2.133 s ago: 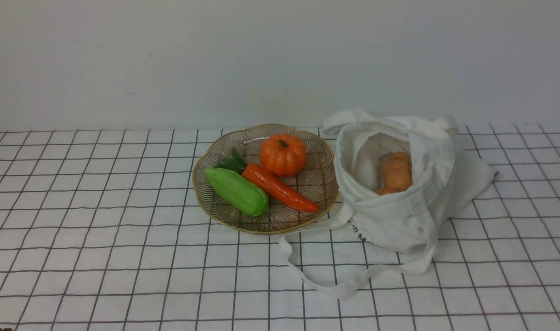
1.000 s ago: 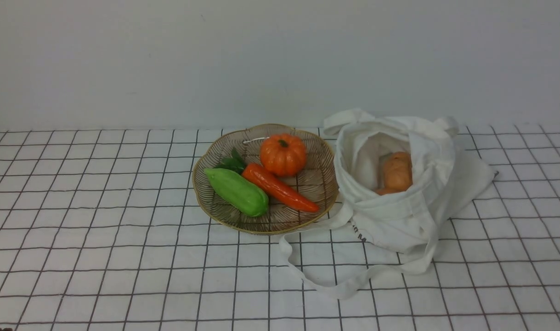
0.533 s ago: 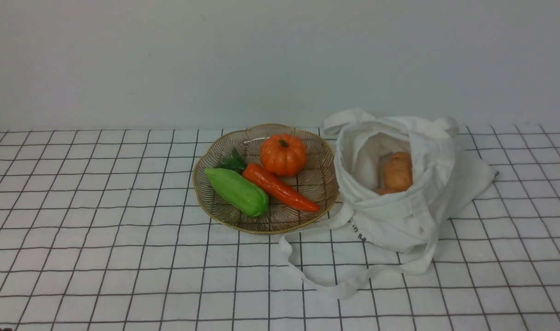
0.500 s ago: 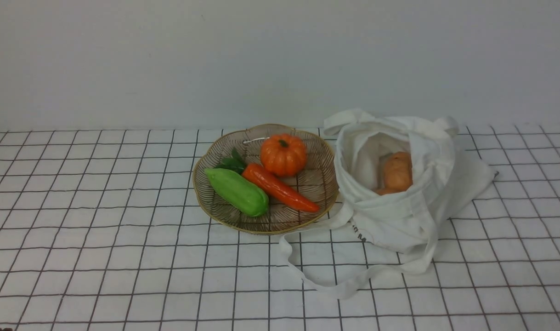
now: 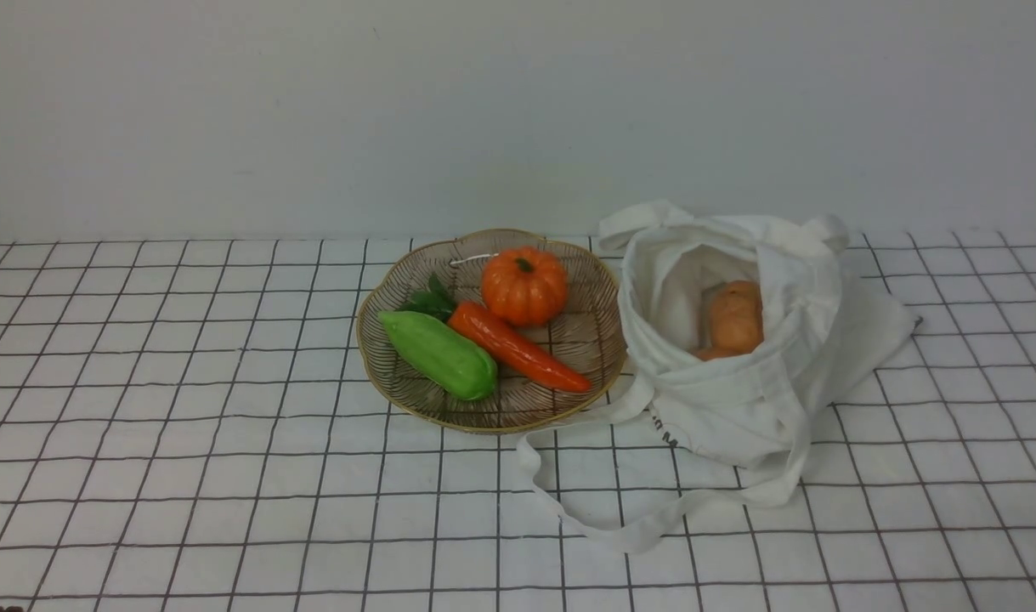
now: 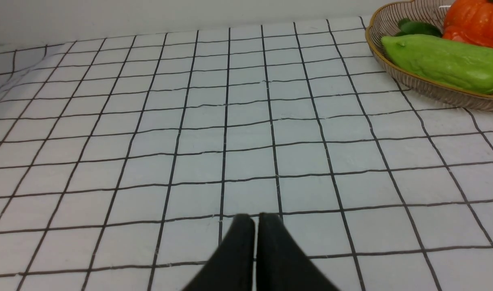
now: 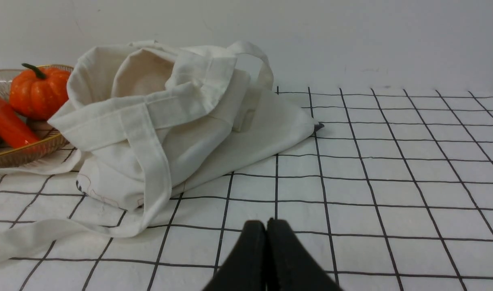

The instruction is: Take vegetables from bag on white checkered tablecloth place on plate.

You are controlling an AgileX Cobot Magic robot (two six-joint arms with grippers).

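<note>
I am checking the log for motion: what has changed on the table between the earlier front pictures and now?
Almost nothing. A dark shape showed briefly at the lower right edge of the front view a second ago and is gone now. The green gourd, carrot and pumpkin lie on the plate as before, and the potato remains in the bag.

- You're looking at a staged test bench, not a home kitchen: a bare pale wall [image 5: 518, 110] behind.
- Toy vegetables [image 5: 484, 340] sit on a checkered tablecloth [image 5: 186, 442].
</note>
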